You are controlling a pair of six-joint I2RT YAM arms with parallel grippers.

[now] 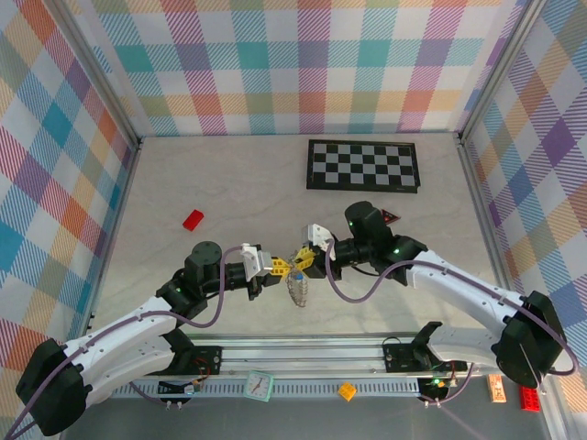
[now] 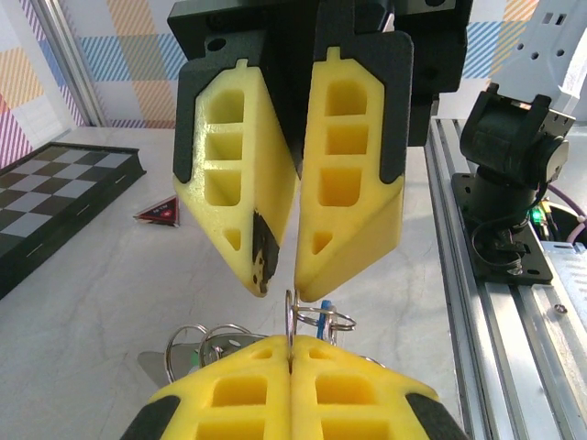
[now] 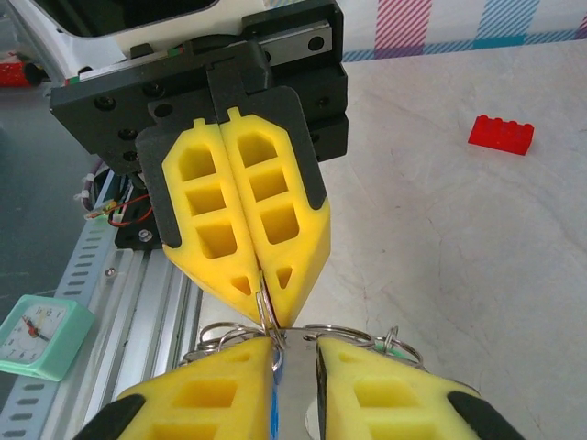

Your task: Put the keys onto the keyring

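1. The left tool (image 3: 263,298) has its yellow fingers pressed flat together. They pinch one thin wire loop of the keyring (image 3: 332,332), and the loop stands edge-on out of the seam at the tips.
2. The right tool (image 3: 295,353) meets it almost tip to tip, with its fingers parted by a narrow gap. A sliver of the blue key (image 3: 278,374) lies in that gap against one finger. I cannot tell whether it is clamped.
3. The other loops of the keyring bunch just under and beside both sets of tips. From above they show as a pale tangle below the meeting point, toward the near edge of the table (image 1: 229,183). Whether they touch the table is unclear.
4. The left arm reaches from its base up and to the right, and its wrist is turned so the tool points right, roughly level. The right arm sweeps in from the right side with its wrist bent, and its tool points left.
5. A red block (image 1: 193,219) lies well apart, to the left.
6. A small red triangle (image 1: 392,217) sits just beside the right wrist.
7. The chequered board (image 1: 363,165) lies at the far side.
8. A green clock (image 1: 260,385) rests by the rail between the bases.
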